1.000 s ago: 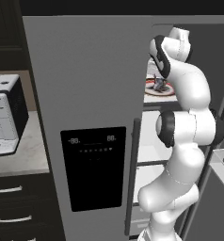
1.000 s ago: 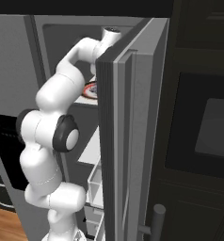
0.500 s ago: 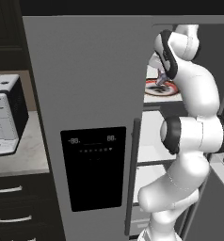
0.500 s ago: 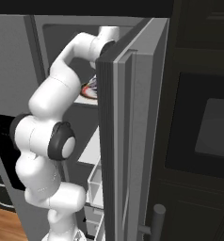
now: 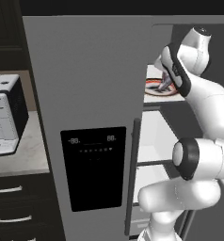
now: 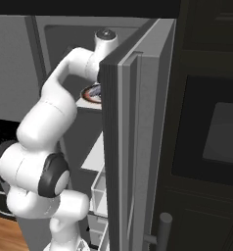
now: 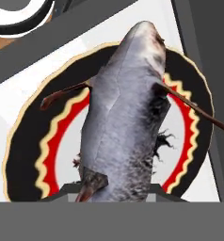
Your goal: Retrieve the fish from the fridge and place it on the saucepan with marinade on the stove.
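On the left stands the fridge (image 5: 92, 117), its dispenser door closed; its other door (image 6: 133, 147) is swung wide open on the right. The arm reaches into the open compartment, to the upper shelf (image 5: 156, 101). There, near the shelf's front edge, lies the round red-rimmed plate (image 5: 154, 89), and the fish (image 7: 125, 113) is over it. In the hand view the fish runs lengthwise away from the camera, its near end dropping between the fingertips (image 7: 62, 190), which sit close in on either flank. The gripper (image 7: 116, 195) has the fish between its jaws, which stand well apart on either side of its slender body.

The step in hand appears to be the pick-up inside the fridge: the grasp is made, the carry not yet begun. The next move calls for a straight lift clear of the plate's rim, then a careful pull back out past the shelf's front edge and the open door before turning for the stove.
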### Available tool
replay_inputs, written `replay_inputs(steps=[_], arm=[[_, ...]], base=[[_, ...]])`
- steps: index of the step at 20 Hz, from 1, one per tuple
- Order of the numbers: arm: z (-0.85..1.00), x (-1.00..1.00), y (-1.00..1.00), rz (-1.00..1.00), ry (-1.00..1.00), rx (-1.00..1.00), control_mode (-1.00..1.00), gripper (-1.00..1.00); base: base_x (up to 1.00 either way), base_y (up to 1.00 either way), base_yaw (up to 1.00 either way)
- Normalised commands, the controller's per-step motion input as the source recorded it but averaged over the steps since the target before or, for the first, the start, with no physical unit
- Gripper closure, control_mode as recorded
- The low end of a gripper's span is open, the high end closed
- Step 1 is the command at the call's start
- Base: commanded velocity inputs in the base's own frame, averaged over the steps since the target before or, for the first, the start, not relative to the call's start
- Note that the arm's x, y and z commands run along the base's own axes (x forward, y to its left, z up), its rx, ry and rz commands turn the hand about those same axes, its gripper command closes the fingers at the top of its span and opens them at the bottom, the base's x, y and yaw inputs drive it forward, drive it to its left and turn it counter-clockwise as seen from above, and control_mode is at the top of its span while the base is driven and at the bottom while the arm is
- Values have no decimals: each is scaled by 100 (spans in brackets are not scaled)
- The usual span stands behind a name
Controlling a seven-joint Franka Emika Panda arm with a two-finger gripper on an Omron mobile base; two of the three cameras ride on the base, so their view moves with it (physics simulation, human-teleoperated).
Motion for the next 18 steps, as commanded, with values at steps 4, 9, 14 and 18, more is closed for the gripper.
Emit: replay_inputs(steps=[4,9,14,18], arm=[[18,-35,2,-11,-13,0,-100,100],[30,-38,6,-9,-13,0,-100,100],[19,-47,1,-8,-16,0,-100,100],[19,-44,0,-8,-14,0,-100,100]], base=[[0,0,0],[0,0,0],[0,0,0],[0,0,0]])
